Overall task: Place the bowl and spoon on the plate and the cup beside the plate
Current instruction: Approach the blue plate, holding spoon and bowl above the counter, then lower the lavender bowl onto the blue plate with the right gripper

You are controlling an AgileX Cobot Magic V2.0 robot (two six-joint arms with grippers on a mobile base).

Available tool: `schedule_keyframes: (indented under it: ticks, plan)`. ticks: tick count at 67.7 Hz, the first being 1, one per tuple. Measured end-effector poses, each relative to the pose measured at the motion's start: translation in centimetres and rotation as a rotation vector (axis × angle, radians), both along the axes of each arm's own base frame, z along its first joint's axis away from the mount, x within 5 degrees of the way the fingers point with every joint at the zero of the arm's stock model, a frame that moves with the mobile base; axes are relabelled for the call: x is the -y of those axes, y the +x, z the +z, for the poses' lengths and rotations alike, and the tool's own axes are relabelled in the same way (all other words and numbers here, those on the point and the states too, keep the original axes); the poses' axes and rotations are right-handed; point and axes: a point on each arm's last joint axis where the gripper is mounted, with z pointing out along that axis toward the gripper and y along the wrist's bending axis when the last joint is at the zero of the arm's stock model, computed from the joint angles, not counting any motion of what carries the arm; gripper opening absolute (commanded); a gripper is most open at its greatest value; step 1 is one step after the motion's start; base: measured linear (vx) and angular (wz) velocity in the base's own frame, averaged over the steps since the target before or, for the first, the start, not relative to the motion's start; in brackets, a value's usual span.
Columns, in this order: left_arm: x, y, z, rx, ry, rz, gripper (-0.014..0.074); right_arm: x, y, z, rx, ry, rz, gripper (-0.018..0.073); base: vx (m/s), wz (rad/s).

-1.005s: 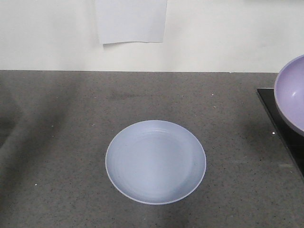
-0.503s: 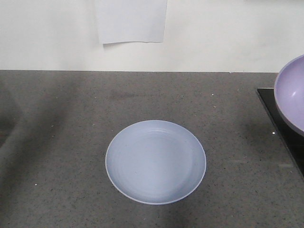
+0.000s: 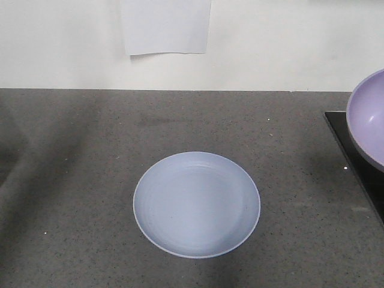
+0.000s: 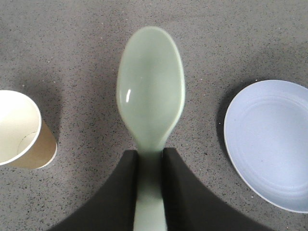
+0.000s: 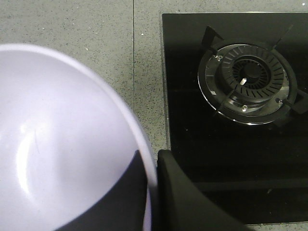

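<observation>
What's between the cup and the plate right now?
Left wrist view: only bare counter lies between cup and plate; the spoon, clamped in the left gripper, hangs over that stretch.

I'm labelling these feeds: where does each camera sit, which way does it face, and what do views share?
Front view: faces the wall, looking down on the counter and plate; bowl at right edge; no robot parts show.
Left wrist: on the left arm, looking down past the left hand shut on the spoon; cup left, plate right.
Right wrist: looking down past the right hand gripping the bowl's rim, burner beyond.
Shared: plate, front and left; bowl, front and right.
</observation>
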Motion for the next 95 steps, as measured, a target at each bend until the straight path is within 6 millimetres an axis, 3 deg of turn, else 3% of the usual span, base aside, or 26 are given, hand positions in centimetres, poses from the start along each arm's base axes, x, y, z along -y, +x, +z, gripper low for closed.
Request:
schedule_keyframes:
  ticks: [38,51,79,95]
  plan:
    - [0.0,0.0,0.0,0.0,0.0,0.0,-0.0006,-0.2,0.2,0.2,0.028,0.018,0.011,-0.0009,0.0,0.0]
    - [0.0,0.0,0.0,0.0,0.0,0.0,-0.0006,-1.5,1.2,-0.3,0.013,0.103,0.129,-0.0006,0.0,0.0]
    - [0.0,0.0,0.0,0.0,0.0,0.0,-0.0006,-4.0,7.8,-7.6,-0.189,0.24,0.286,-0.0005,0.0,0.0]
    - [0.0,0.0,0.0,0.0,0.0,0.0,-0.0006,-9.1,11.0,-11.3,-0.264,0.216,0.424,-0.0004,0.0,0.0]
